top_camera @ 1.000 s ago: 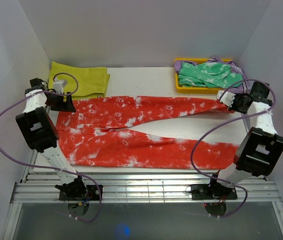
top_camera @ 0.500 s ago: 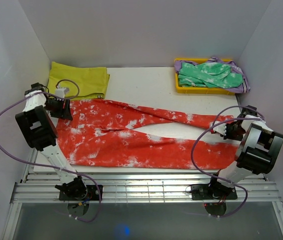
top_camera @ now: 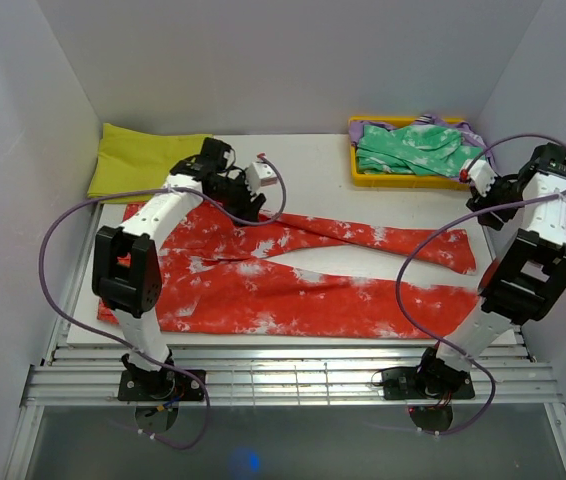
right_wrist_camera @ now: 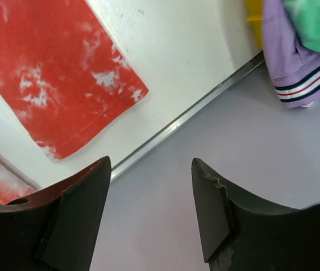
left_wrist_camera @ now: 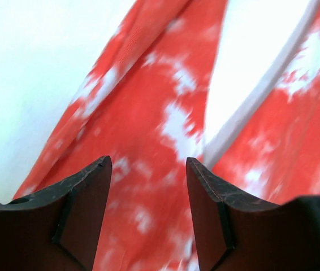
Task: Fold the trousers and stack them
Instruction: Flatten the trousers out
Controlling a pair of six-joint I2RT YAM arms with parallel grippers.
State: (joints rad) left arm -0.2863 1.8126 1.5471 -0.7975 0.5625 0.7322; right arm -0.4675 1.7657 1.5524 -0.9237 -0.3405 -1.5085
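Observation:
The trousers [top_camera: 263, 290] lie flat on the white table, red-orange with white blotches, waist at the left and both legs running right. The upper leg bends and ends near the right edge [top_camera: 453, 255]. My left gripper [top_camera: 250, 200] hovers open over the upper leg near the crotch. In the left wrist view its jaws [left_wrist_camera: 148, 169] stand apart with only blurred red fabric [left_wrist_camera: 165, 113] below them. My right gripper [top_camera: 477, 197] is raised at the right edge, open and empty. The right wrist view shows its jaws [right_wrist_camera: 151, 166] over the grey wall, with the leg's hem [right_wrist_camera: 64, 73] lying loose on the table.
A folded yellow cloth [top_camera: 148, 160] lies at the back left. A yellow tray [top_camera: 403, 181] at the back right holds a green mottled garment [top_camera: 413, 148] and a purple one [right_wrist_camera: 301, 62]. Grey walls close in on both sides. Purple cables loop off both arms.
The right gripper opened, let go of the upper leg's hem and rose toward the tray. The left arm swung from the table's left edge to over the trousers' upper middle.

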